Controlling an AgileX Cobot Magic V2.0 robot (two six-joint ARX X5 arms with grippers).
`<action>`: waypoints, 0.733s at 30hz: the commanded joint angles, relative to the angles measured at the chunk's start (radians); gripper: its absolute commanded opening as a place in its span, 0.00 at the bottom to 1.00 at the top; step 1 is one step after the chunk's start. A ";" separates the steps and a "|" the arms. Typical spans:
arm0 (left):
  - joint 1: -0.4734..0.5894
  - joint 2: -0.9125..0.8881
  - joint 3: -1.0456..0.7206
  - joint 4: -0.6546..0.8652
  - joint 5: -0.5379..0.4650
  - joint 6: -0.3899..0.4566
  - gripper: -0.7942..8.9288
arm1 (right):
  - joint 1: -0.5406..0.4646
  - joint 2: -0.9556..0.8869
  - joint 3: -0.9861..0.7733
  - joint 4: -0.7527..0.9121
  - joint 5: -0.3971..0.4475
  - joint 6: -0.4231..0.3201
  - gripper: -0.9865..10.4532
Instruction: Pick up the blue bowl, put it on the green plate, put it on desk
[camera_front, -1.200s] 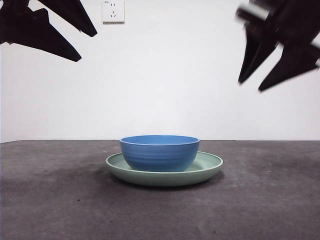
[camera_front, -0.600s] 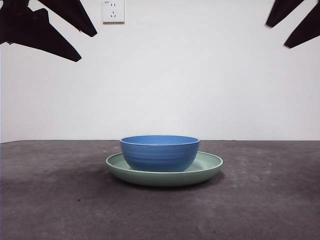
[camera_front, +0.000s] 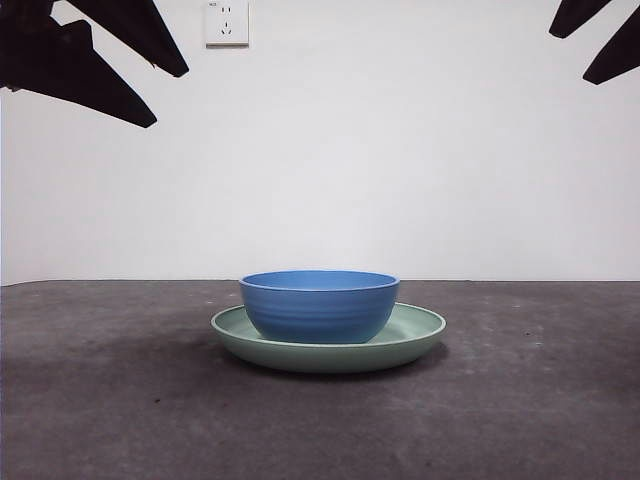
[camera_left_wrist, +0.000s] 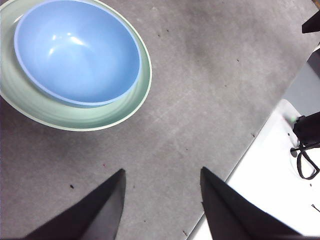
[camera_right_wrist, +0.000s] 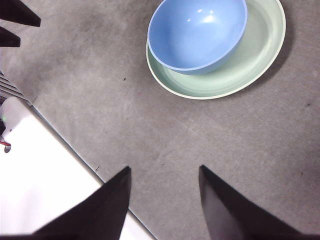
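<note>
Bowl (camera_front: 319, 305) sits inside green plate (camera_front: 328, 345) — both grippers open, raised.

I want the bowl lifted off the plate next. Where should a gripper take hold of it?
Grip the bowl by its rim, from above, one jaw inside and one outside. It sits upright and empty in the plate, whose raised rim hides the bowl's base, so its upper edge is probably the easiest hold.

Left gripper (camera_left_wrist: 162, 175): two matte black jaws, each a flat tapering wedge narrowing to a blunt point, smooth-surfaced, with no visible screws, cables or markings. Right gripper (camera_right_wrist: 165, 172): identical pair of matte black, pointed, wedge-shaped jaws, equally plain and unmarked.
</note>
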 joint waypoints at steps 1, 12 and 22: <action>-0.005 0.003 0.008 0.007 0.004 0.016 0.33 | 0.007 0.008 0.015 0.006 -0.003 -0.018 0.27; -0.005 0.003 0.008 0.010 0.004 0.016 0.09 | 0.007 0.008 0.015 0.010 -0.003 -0.019 0.09; -0.005 0.003 0.009 0.010 0.004 0.016 0.09 | 0.007 0.008 0.015 0.014 -0.003 -0.019 0.09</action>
